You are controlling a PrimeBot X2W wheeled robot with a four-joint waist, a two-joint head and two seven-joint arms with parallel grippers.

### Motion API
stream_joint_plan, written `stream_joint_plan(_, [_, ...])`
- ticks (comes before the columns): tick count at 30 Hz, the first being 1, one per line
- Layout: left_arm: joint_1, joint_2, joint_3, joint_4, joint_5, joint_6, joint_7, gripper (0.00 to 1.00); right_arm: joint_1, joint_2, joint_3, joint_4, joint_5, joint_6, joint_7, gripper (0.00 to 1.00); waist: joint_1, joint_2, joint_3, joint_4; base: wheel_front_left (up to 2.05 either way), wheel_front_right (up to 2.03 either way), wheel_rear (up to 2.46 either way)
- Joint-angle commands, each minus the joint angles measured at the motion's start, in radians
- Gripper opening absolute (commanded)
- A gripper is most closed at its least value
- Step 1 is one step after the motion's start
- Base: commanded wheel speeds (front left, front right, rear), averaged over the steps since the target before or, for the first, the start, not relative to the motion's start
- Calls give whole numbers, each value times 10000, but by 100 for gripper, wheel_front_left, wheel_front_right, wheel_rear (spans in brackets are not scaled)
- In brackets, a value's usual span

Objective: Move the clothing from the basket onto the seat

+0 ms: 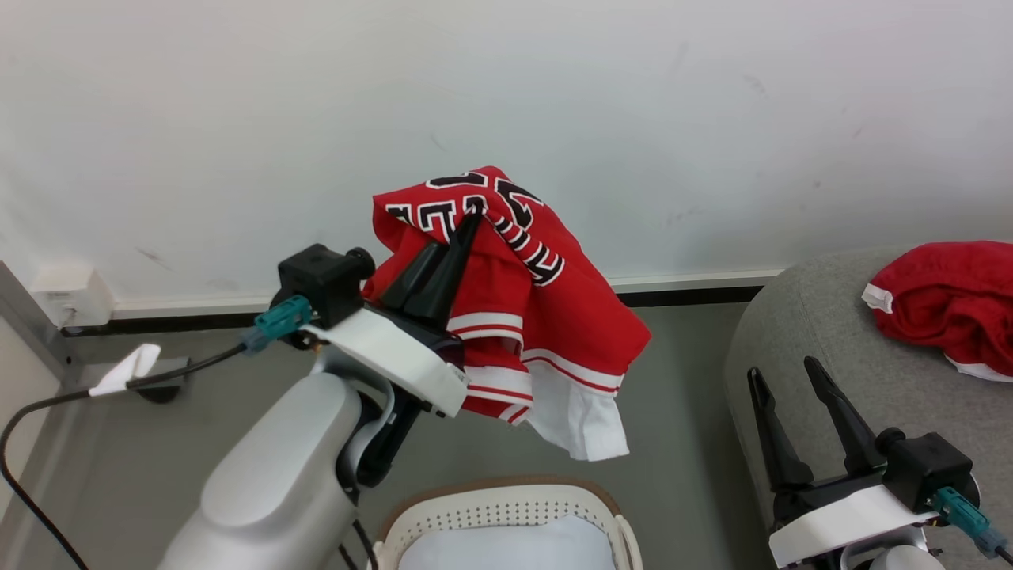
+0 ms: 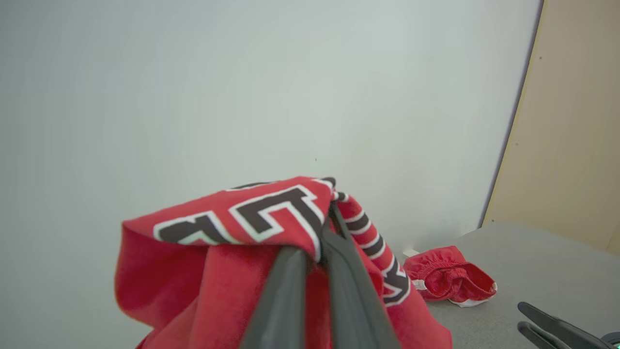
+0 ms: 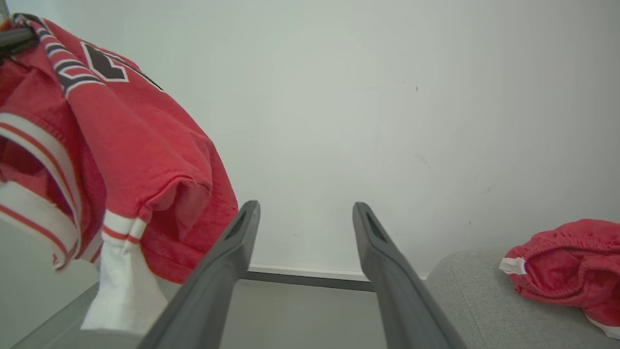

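Note:
The red jersey [image 1: 554,309] with black-and-white lettering hangs in the air above the basket, draped over my left gripper [image 1: 472,218], which is shut on its fabric. In the left wrist view the jersey [image 2: 232,252] folds over the closed fingers. The white basket [image 1: 506,507] with its tan rim stands below at the bottom edge, its pale lining showing. The red shorts [image 1: 946,305] lie crumpled on the grey sofa [image 1: 807,332] at the right. My right gripper [image 1: 783,370] is open beside the sofa's rounded edge, holding nothing. From the right wrist view, the jersey [image 3: 145,160] hangs at left and the shorts [image 3: 566,266] rest at right.
A white wall with a dark baseboard [image 1: 681,294] runs behind. A black cable [image 1: 47,412] and a wall socket box [image 1: 71,294] are at the left. Grey floor [image 1: 681,427] separates basket and sofa. A tan panel [image 2: 571,135] stands behind the sofa in the left wrist view.

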Motion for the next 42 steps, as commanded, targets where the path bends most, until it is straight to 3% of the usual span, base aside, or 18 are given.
stream_joint_plan(1, [-3,100,21,-88,36,51,-3,0,103,-46,29,-26,76,-22,8,100,2,-1,-6,14,0,0,0])
stream_joint_plan(12, [258,146,-212,-235,44,144,186,0,-50,-231,459,-180,200,-22,8,100,2,-1,114,30,0,0,0])
stream_joint_plan(24, [137,-168,-774,152,186,-71,360,0,-1029,-763,2879,-325,639,-22,8,100,2,-1,124,241,0,0,0])
stream_joint_plan(30, [244,-613,-1353,379,211,-277,384,0,-1739,-774,3886,623,857,-22,8,100,2,-1,12,752,0,0,0])
stream_joint_plan(42, [368,-1177,-2489,240,189,-574,520,0,-2454,-508,4625,2977,1209,-22,9,100,2,-1,-243,2011,0,0,0])
